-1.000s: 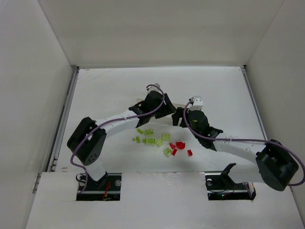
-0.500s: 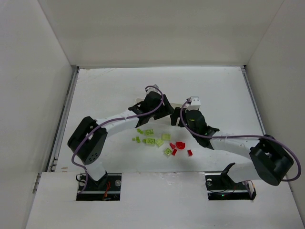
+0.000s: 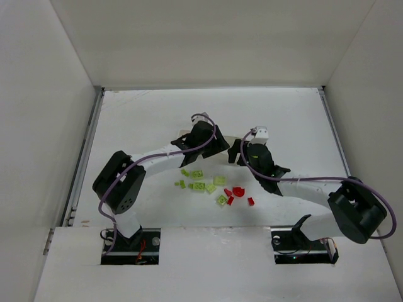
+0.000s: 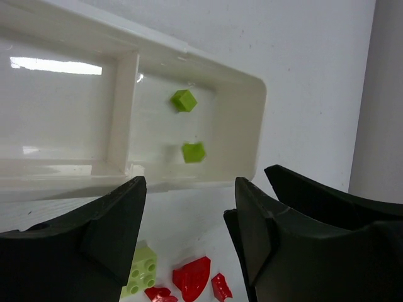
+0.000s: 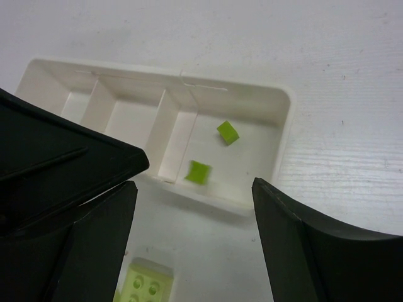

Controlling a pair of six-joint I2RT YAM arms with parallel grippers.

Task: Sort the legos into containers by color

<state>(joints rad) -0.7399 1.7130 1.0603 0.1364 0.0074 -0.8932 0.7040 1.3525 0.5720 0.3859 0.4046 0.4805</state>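
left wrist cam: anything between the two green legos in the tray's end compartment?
No. Only bare tray floor shows between the upper green lego and the lower green lego, in the left wrist view.

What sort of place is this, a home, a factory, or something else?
Most likely a robotics lab test cell: a bare white table boxed in by plain white panels, two robot arms bolted at its near edge, and tiny legos near a white tray, laid out for sorting.

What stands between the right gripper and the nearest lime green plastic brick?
Nothing visible: the right gripper is open and empty, the lime green plastic brick lies on bare table before its gap, the white plastic tray beyond.
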